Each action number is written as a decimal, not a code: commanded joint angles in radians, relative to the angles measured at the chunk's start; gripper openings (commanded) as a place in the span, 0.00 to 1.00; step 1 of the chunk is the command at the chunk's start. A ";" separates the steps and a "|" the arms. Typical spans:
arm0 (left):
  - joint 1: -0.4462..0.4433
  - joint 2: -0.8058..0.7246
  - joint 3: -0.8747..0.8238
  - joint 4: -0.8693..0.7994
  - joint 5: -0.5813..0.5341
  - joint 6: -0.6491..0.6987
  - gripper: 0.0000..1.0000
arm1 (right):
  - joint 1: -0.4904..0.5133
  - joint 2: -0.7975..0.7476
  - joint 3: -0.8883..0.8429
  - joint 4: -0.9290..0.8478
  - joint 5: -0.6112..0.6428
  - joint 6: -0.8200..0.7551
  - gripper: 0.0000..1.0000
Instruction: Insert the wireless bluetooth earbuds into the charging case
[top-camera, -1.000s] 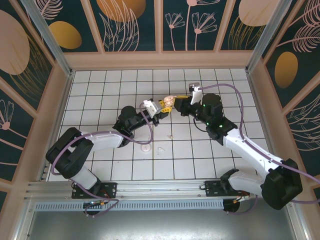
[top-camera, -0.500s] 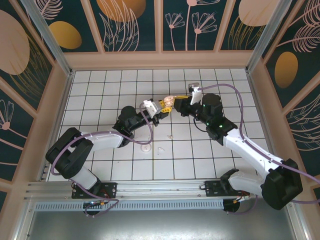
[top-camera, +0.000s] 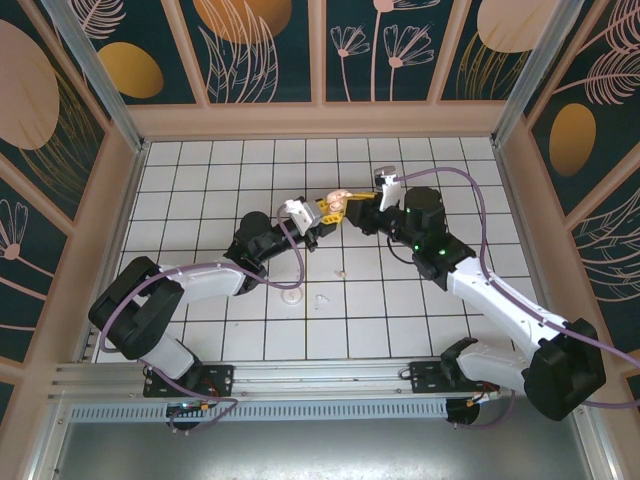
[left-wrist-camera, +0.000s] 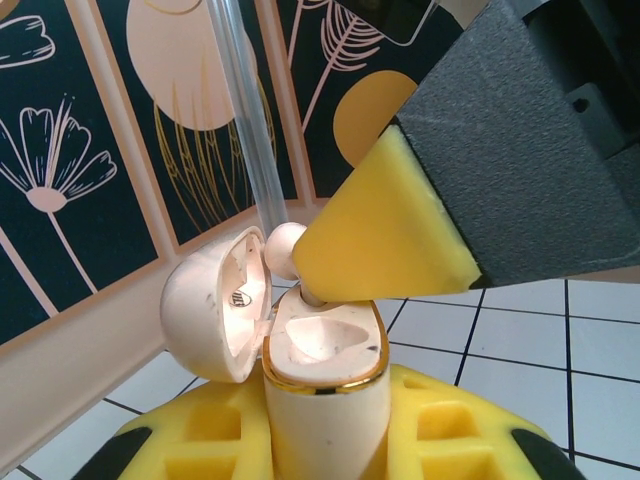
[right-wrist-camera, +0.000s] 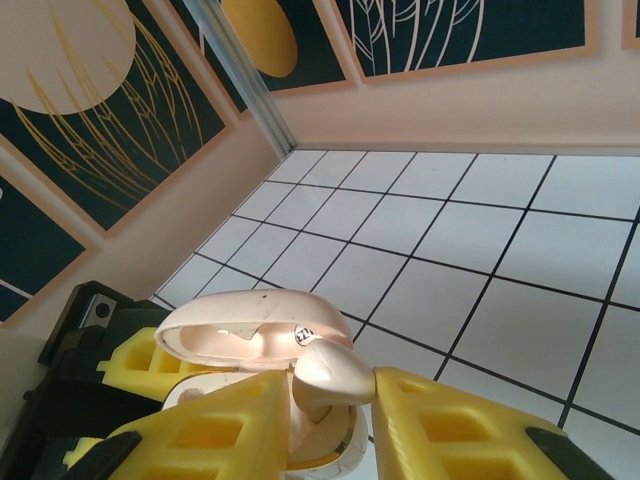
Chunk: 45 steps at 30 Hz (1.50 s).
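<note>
The charging case (left-wrist-camera: 325, 400) stands upright between the yellow fingers of my left gripper (left-wrist-camera: 325, 445), which is shut on it. Its lid (left-wrist-camera: 215, 305) hangs open to the left, and the near slot inside the gold rim is bare. In the top view the case (top-camera: 338, 202) is held above the tiles between both arms. One earbud (right-wrist-camera: 330, 375) sits between the yellow pads of my right gripper (right-wrist-camera: 335, 425), its stem down in the case's far slot under the lid (right-wrist-camera: 255, 325). The left wrist view shows that earbud (left-wrist-camera: 285, 248) beside a right fingertip (left-wrist-camera: 385, 235). Another tiny pale earbud (top-camera: 340, 271) lies on the floor.
A flat white round disc (top-camera: 291, 296) lies on the tiles near the left forearm, with a small pale piece (top-camera: 321, 298) just right of it. Patterned walls (top-camera: 320, 50) close in the tiled floor on three sides.
The right gripper has edged slightly left toward the case, and its fingers have eased apart a little. The left gripper and case have hardly moved.
</note>
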 joint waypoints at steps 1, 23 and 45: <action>-0.004 -0.031 0.031 0.058 -0.013 -0.001 0.13 | 0.014 -0.002 0.030 -0.019 -0.035 -0.011 0.30; -0.006 -0.020 0.039 0.034 -0.027 0.013 0.13 | 0.012 -0.017 0.089 -0.020 -0.043 0.008 0.64; -0.006 -0.022 0.041 0.017 -0.008 -0.006 0.13 | -0.154 -0.023 0.171 -0.088 -0.345 0.181 0.62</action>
